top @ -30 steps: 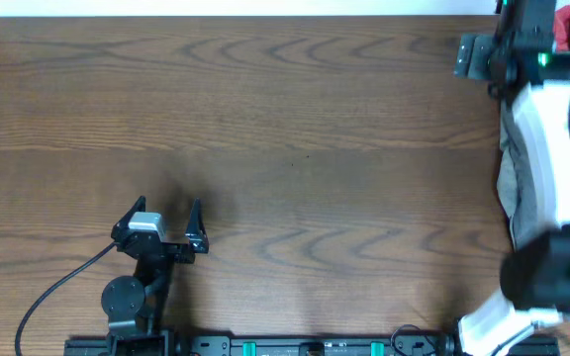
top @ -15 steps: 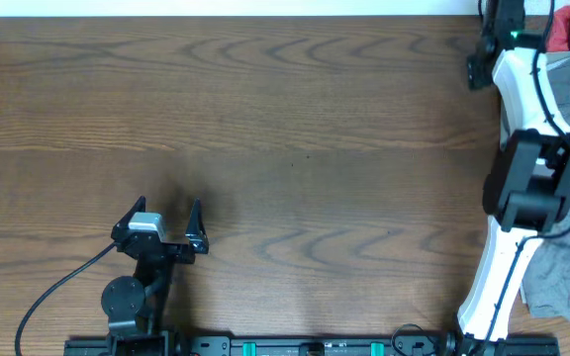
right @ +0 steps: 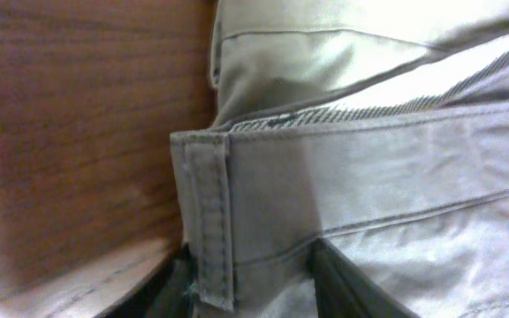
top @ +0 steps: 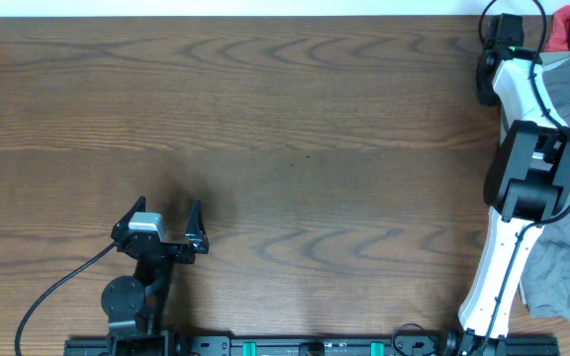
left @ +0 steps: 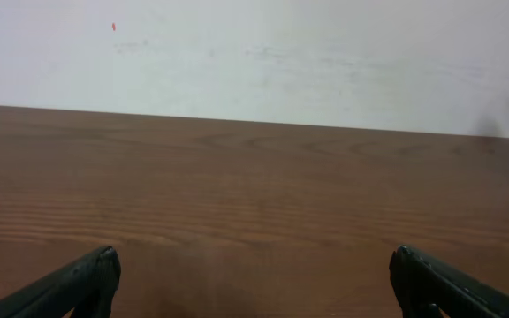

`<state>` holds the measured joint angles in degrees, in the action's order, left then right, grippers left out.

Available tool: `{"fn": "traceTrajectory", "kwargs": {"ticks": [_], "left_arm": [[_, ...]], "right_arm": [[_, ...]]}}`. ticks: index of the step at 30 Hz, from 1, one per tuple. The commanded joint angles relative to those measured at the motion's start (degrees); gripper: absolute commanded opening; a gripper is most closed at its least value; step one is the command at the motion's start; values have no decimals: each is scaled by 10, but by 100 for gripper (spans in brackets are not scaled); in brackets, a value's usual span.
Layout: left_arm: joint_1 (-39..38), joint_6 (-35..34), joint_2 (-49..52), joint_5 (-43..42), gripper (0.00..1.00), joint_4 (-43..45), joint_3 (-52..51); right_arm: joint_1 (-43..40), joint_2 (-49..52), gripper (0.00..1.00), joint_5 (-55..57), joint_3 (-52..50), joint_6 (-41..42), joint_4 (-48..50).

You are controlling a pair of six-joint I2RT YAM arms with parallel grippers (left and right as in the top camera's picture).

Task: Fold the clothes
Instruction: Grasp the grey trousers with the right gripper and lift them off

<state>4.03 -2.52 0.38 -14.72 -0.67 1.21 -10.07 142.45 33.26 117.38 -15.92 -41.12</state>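
One wood-grain surface (top: 295, 119) is recorded. Clothes are noted at its right side: a grey garment (top: 567, 282) lies crumpled at the edge, beside the right arm (top: 522, 168), and a pale khaki garment (right: 369, 177) fills the right wrist view. The right end effector (right: 254, 287) is seen partly closed astride the khaki waistband beside a belt loop (right: 208, 221); actual grip cannot be told. The left end effector (top: 168, 205) is held wide open and empty at lower left.
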Motion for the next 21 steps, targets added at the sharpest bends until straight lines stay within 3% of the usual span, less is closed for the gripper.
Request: {"fn": "traceTrajectory", "kwargs": {"ticks": [1, 5, 13, 21], "left_arm": [[2, 9, -2, -13, 98, -19, -9], [2, 9, -2, -13, 98, -19, -9], [2, 9, -2, -13, 98, -19, -9], [2, 9, -2, -13, 98, -19, -9]], "right_arm": [[-5, 14, 21, 46, 11, 27, 4], [-4, 14, 1, 47, 11, 42, 4], [-5, -9, 1, 58, 11, 137, -5], [-1, -104, 1, 57, 11, 202, -21]]}}
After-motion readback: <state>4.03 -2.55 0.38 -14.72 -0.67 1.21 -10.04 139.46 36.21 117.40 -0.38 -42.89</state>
